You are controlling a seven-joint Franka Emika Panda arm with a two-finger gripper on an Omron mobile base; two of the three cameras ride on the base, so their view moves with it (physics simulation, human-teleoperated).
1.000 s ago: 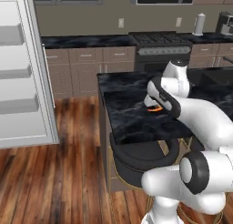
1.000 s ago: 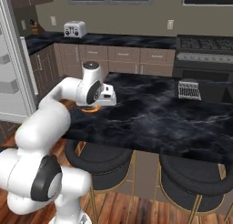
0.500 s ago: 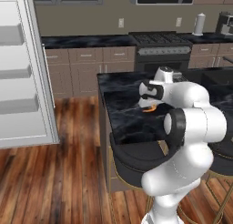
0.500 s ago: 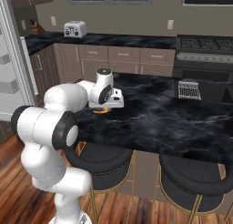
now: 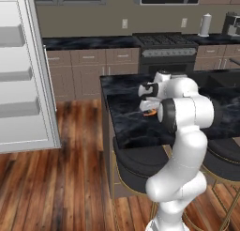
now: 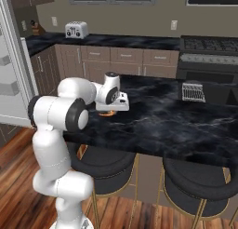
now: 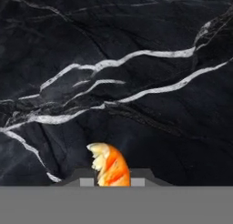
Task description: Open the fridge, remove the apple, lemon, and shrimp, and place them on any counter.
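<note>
Over the counter (image 7: 150,73), gripper (image 7: 111,181) clamped on shrimp (image 7: 109,165), long axis along fingers, tail outward.

White arm's gripper (image 6: 109,112) low over black white-veined marble island counter (image 6: 186,125), clamping tiny orange shrimp (image 6: 107,113).

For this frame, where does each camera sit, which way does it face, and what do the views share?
Left base view: behind the arm to its left, looking forward over the counter toward the stove; white arm at lower right.
Right base view: behind the arm to its right, facing the same counter; arm at lower left.
Hand view: on the hand, looking down at the marble; the shrimp sits in the shut gripper.
Shared: both base views show the shrimp at the gripper.
</note>
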